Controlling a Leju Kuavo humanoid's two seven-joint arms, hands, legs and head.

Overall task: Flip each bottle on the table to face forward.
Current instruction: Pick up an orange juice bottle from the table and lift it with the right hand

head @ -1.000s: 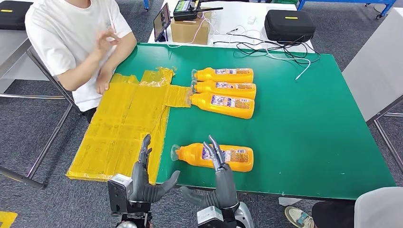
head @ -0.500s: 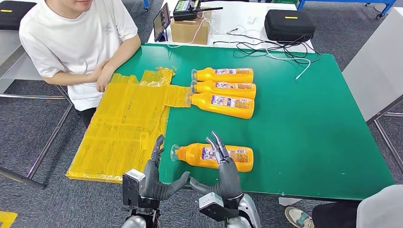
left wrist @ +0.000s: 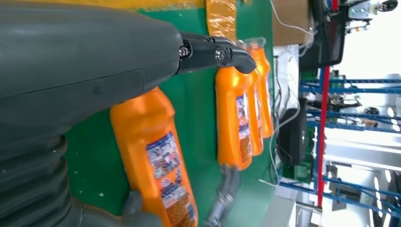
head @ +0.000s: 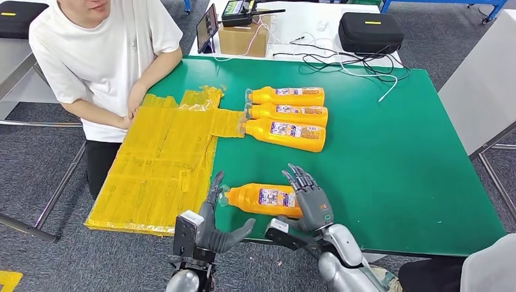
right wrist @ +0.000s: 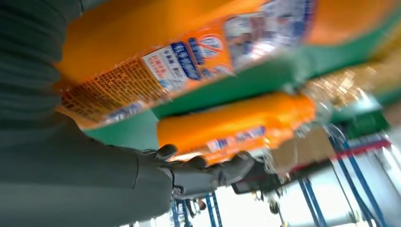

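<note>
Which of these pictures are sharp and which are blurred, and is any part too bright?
Head view: sharp and evenly lit, with the label readable as a patch on the near bottle. Left wrist view: the bottles are fairly sharp, but the background beyond the table is overexposed to white. Right wrist view: motion blur smears the label, and the right robot hand is dark against a washed-out background.

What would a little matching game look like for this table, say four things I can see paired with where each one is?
Things:
1. nearest bottle
2. yellow plastic sheet
3. black case
4. cardboard box

Places:
A. on the white table beyond the green one, beside a tablet
B. alone near the green table's front edge, between the robot's hands
C. spread over the green table's left side, in front of the seated person
D. on the white table, far right, near loose cables

Pairs: 1-B, 2-C, 3-D, 4-A
</note>
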